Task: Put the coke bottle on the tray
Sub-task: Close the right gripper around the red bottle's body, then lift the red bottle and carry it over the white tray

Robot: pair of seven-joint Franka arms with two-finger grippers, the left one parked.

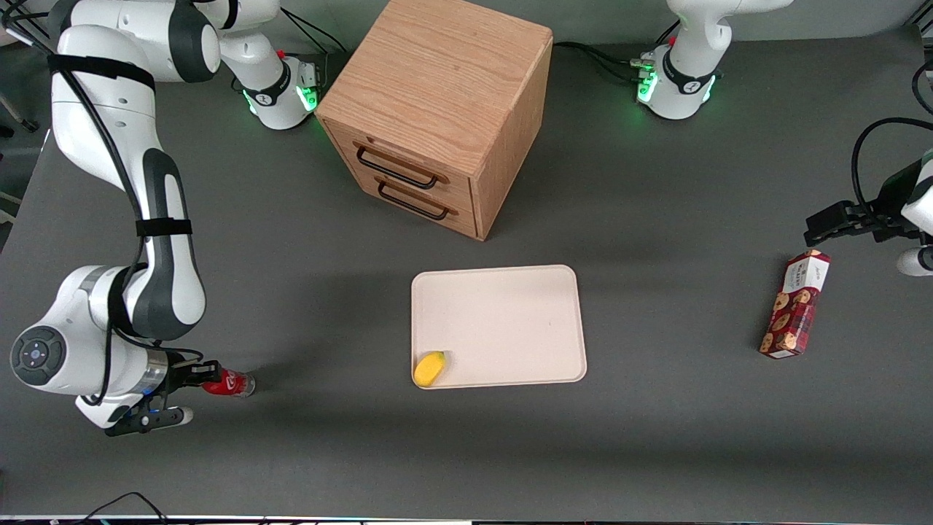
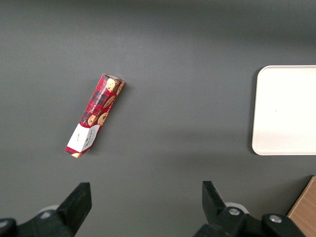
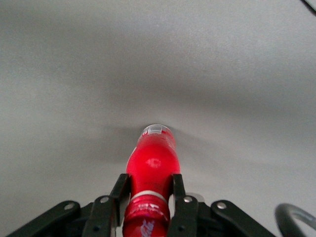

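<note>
A: One coke bottle [image 1: 229,383], held above the dark grey table [image 1: 656,219] at the working arm's end, well apart from the tray [image 1: 503,321].

B: And the gripper [image 1: 195,376]?

A: Its two fingers [image 3: 120,193] press against the bottle [image 3: 151,173] on both sides, clamped around the upper body near the neck. The clear base points away from the wrist camera.

B: What about the tray?

A: It sits flat near the middle of the table, in front of the wooden drawer cabinet [image 1: 437,109]. A small yellow thing [image 1: 429,367] lies on the tray's corner nearest the front camera, toward the working arm's end.

B: The surface itself?

A: Matte, dark grey, with soft shadows. A red cookie box [image 1: 794,304] lies toward the parked arm's end. Cables run near the arm bases, where green lights glow.

B: The arm's pose?

A: Folded low, its white forearm [image 1: 164,248] sloping down to the wrist, with the gripper pointing straight down above the table.
</note>
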